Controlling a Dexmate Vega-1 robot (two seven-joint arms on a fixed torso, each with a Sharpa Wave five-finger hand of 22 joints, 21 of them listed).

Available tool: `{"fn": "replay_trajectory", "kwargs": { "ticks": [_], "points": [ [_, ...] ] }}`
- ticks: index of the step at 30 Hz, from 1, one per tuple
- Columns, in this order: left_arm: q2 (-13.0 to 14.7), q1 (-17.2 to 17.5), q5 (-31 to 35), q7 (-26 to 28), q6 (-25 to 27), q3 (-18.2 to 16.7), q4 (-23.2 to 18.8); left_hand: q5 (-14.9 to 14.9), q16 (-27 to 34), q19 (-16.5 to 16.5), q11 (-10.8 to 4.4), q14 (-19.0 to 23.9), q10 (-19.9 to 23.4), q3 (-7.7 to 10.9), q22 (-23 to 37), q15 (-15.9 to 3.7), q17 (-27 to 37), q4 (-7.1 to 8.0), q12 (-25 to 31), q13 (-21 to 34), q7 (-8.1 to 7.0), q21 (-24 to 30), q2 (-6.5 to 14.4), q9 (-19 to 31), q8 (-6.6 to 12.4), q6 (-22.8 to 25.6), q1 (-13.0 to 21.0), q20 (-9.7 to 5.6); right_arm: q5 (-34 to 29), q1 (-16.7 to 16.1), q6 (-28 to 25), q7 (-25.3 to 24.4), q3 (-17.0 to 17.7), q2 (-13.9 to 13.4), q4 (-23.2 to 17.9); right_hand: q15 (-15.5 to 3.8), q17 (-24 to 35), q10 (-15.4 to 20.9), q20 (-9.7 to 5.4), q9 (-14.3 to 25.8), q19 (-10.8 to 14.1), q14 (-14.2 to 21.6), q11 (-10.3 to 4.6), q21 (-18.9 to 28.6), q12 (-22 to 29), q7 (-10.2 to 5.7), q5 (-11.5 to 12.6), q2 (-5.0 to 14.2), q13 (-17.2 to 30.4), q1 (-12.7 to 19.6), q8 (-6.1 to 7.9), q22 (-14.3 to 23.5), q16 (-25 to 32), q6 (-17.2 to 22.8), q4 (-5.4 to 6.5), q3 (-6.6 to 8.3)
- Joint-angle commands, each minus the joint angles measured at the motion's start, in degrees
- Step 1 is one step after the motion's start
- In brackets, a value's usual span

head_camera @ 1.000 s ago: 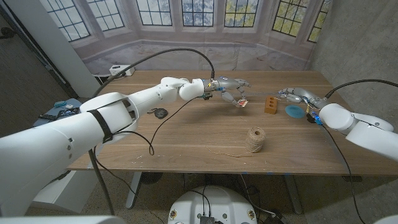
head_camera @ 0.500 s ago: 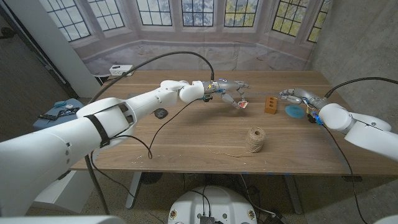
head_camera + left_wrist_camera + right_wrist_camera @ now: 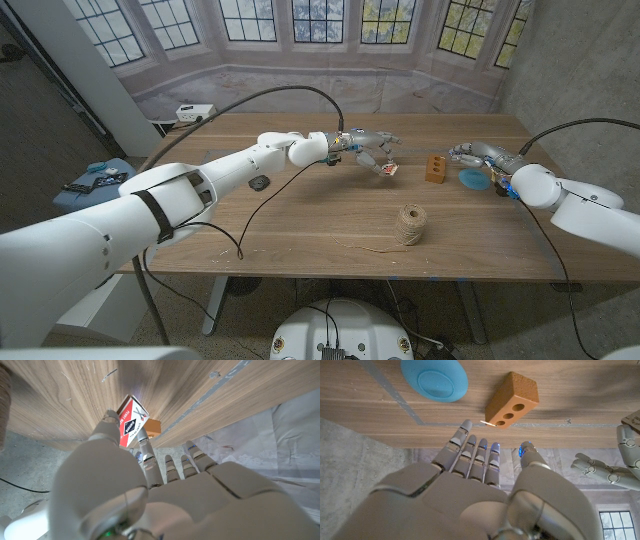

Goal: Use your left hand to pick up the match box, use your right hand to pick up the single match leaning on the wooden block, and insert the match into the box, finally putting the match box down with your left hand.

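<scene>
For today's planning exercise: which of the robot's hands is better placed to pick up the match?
Right. The right hand is open, its fingers close to the block and match; the left hand already holds the box.

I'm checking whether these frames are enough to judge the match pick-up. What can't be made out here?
- Match: a thin sliver at the end hole of the wooden block in the right wrist view; too small to see in the head view.
- Match box: whether its drawer is open cannot be told; the left hand covers part of it.
</scene>
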Motion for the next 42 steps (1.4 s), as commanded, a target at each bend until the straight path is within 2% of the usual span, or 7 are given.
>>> {"fn": "replay_trajectory", "kwargs": {
  "ticks": [1,13,18,33,42],
  "points": [
    [-1.41,0.03,-0.59,0.22,-0.11,-0.25,1.76,-0.05,-0.08,0.01,0.10,0.29,0.72,-0.09,0.19,0.14,0.17,0.02,-0.18,0.31,0.33,-0.08,0.56,0.10,0.33,0.34,0.04,-0.01,-4.54,1.40,-1.44,0.11,-1.51,-0.59,-0.11,-2.48,0.08,1.43,-0.45,0.27,1.64,1.52,0.15,0.65,0.42,0.10,-0.35,-0.37,0.21,1.34,0.50,0.07,0.62,1.61,-0.36,-0.03],
    [-3.98,-1.17,-1.45,1.98,-1.87,0.69,6.60,-0.06,-0.07,0.01,0.14,0.40,0.82,-0.21,0.20,0.10,0.17,0.00,-0.19,0.32,0.41,-0.07,0.65,0.12,0.35,0.32,0.05,-0.01,-12.43,5.18,-4.68,1.64,-5.10,0.51,0.27,-3.37,-0.37,4.54,-0.42,0.25,4.22,4.46,-0.62,0.87,0.79,-0.54,-0.29,-2.44,0.18,5.42,0.88,0.10,0.87,4.55,-1.36,-0.03],
    [-4.78,-1.15,-2.30,2.61,-2.15,0.88,8.12,-0.07,-0.08,0.01,0.20,0.39,0.87,-0.25,0.20,0.14,0.16,-0.01,-0.19,0.32,0.43,-0.07,0.68,0.14,0.35,0.27,0.05,0.01,-14.48,6.46,-5.49,2.62,-6.06,1.28,0.69,-3.51,-0.37,5.72,-0.50,0.26,5.46,5.66,-0.87,1.05,0.88,-1.07,-0.35,-3.14,0.22,6.82,0.99,0.14,1.05,5.69,-1.18,-0.23],
    [-7.57,-1.78,-5.18,3.57,-3.38,1.49,13.02,-0.08,-0.10,0.00,0.21,0.43,0.89,-0.37,0.20,0.12,0.16,-0.03,-0.24,0.32,0.56,-0.06,0.80,0.16,0.29,0.08,0.08,0.05,-20.30,9.43,-6.13,5.03,-8.47,2.38,2.45,-3.98,-0.27,7.21,-0.55,0.30,7.00,7.47,-0.69,1.18,0.94,-1.18,-0.39,-3.91,0.27,8.61,1.25,0.17,1.43,7.64,-0.99,-0.63],
    [-10.26,-3.32,-6.11,4.87,-5.59,3.04,18.67,-0.09,-0.10,-0.02,0.18,0.48,0.94,-0.43,0.20,0.18,0.16,-0.03,-0.24,0.32,0.69,-0.06,0.87,0.21,0.26,-0.08,0.07,0.06,-21.88,10.00,-7.32,7.13,-8.71,2.32,1.87,-4.01,-0.24,7.61,-0.63,0.31,7.32,7.76,-0.72,1.13,0.89,-1.18,-0.38,-4.22,0.28,9.29,1.12,0.18,1.42,7.82,-0.96,-0.79]
  ]
}}
